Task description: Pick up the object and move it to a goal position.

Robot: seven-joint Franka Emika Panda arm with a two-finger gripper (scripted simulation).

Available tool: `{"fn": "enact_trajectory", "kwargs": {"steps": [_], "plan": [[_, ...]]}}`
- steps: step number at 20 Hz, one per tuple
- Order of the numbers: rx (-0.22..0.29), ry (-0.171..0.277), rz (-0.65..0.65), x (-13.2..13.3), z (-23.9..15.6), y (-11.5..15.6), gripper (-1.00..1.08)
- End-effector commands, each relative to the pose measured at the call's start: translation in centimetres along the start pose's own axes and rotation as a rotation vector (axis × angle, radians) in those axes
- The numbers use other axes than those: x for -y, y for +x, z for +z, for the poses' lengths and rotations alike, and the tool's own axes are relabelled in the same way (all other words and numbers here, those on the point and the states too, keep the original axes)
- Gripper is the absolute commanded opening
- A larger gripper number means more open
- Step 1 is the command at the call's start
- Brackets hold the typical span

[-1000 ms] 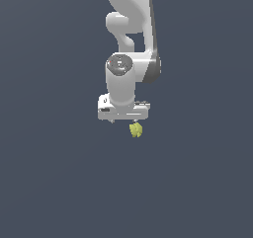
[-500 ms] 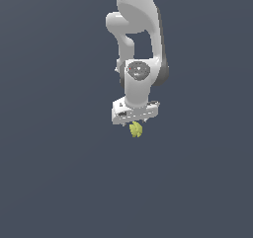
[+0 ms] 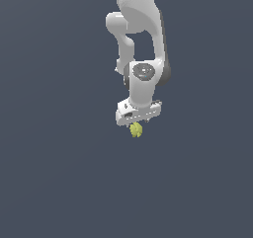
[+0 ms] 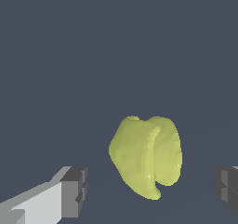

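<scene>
The object (image 3: 136,130) is a small yellow-green lumpy item lying on the dark grey floor, right under the white hand. In the wrist view the object (image 4: 146,155) sits between my two fingers. My gripper (image 3: 137,124) is open, pointing down over the object. In the wrist view my gripper (image 4: 151,190) shows one grey pad (image 4: 74,190) on one side and the other pad (image 4: 228,190) at the frame's edge. There is a clear gap between the object and each pad, so nothing is held.
A plain dark grey surface (image 3: 59,182) fills both views. The white arm (image 3: 143,44) rises from the hand toward the top of the exterior view. No other objects or markers show.
The hand has shifted toward the exterior view's right, turned at the wrist and sunk slightly, ending centred over the object. The object has not moved.
</scene>
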State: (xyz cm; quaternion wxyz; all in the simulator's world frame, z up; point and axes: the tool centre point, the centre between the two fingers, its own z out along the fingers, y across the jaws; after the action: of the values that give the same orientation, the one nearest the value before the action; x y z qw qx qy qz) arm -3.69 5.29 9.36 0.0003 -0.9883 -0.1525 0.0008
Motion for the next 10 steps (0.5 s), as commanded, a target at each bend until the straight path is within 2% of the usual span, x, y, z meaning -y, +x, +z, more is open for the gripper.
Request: {"fn": "enact_trajectory", "kwargs": {"steps": [1, 10], "plan": [[0.0, 0.0, 0.0, 0.0, 0.3, 0.0, 1.0], [-0.001, 0.0, -0.004, 0.1, 4.0, -0.1, 1.0]]}}
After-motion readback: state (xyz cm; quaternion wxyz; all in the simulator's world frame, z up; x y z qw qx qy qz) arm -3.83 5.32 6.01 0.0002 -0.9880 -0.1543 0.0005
